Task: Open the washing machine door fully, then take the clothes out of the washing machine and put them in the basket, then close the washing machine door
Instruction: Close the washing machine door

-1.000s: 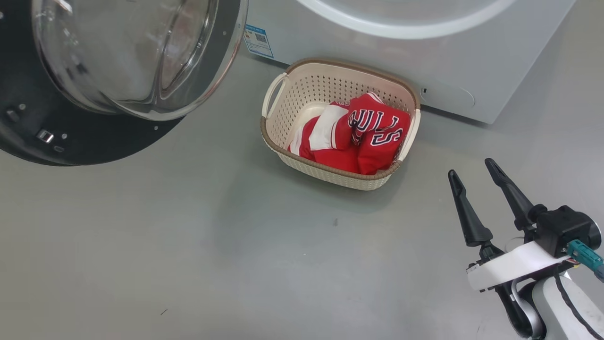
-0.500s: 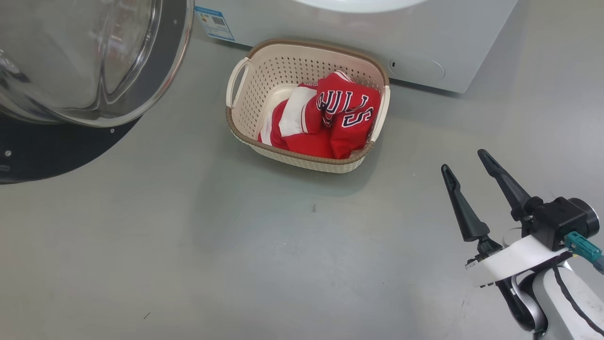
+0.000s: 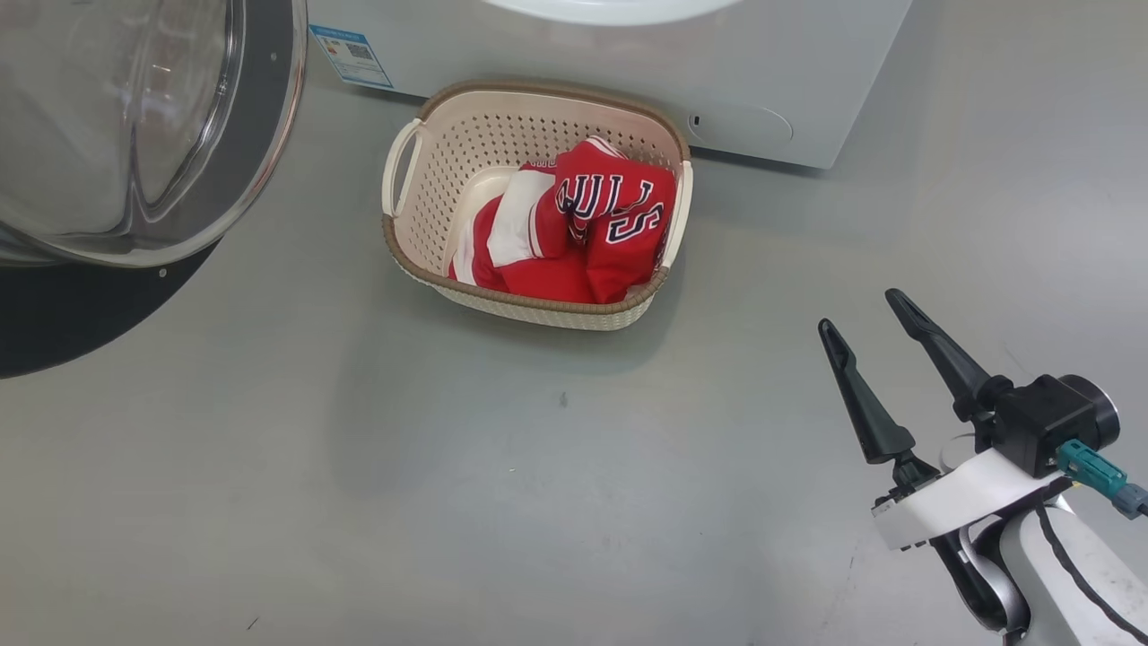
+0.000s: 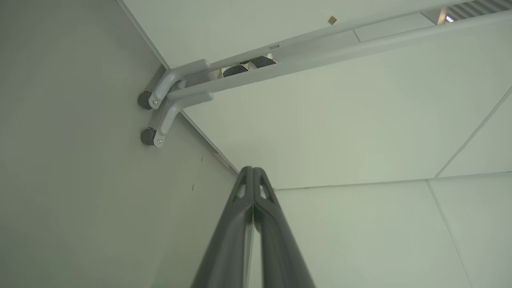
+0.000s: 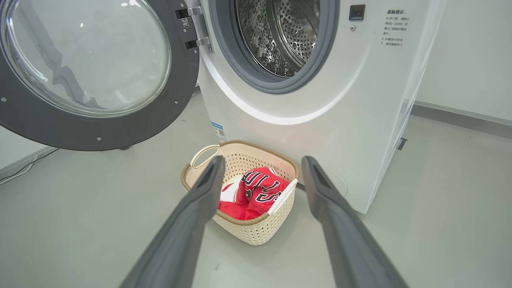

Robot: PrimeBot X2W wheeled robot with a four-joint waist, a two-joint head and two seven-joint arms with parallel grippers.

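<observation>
Grey floor (image 3: 359, 502) before the white washing machine (image 5: 320, 120). Right tool (image 3: 858, 309): fingers spread wide, nothing between them, held low on the robot's right, forearm slanting up-left, fingers aimed toward the basket (image 3: 529, 307). Basket sits on the floor just beside the machine front, below the opening; clothes (image 3: 592, 233) lie inside it, and what shows of the drum (image 5: 288, 36) looks empty. Judged: only door closing remains. Washing machine door (image 5: 92, 72) stands swung wide, left of the right tool, hinged at the opening's left edge, inner face toward the robot, free rim farthest left. Left arm probably nearer by side; left tool (image 4: 253, 170), fingers pressed together and empty, points nearly level at the foot of pale panels, so its distance from the door cannot be told
</observation>
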